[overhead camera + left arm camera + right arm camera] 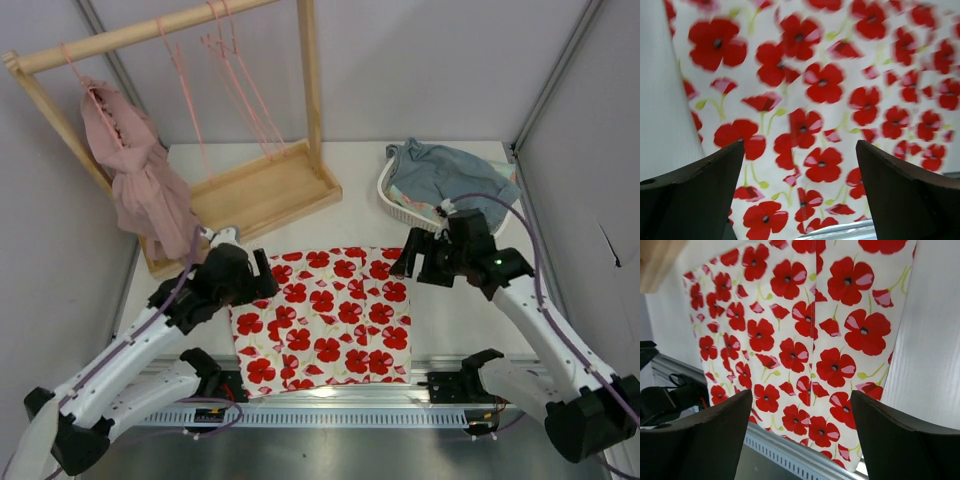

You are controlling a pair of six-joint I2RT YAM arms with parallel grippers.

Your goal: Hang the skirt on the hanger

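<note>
The skirt [325,318], white with big red flowers, lies flat on the table between the arms; it fills the left wrist view [810,90] and the right wrist view [800,340]. Thin pink hangers [240,80] hang from the rail of the wooden rack at the back left. My left gripper [262,280] is open and empty above the skirt's upper left corner. My right gripper [408,262] is open and empty above the skirt's upper right corner. Neither gripper touches the cloth.
A light wooden rack [262,190] with a tray base stands at the back left. A dusty-pink ruffled garment [140,180] hangs on its left end. A white basket [402,208] with blue-grey cloth [455,172] sits at the back right. A metal rail [330,395] runs along the near edge.
</note>
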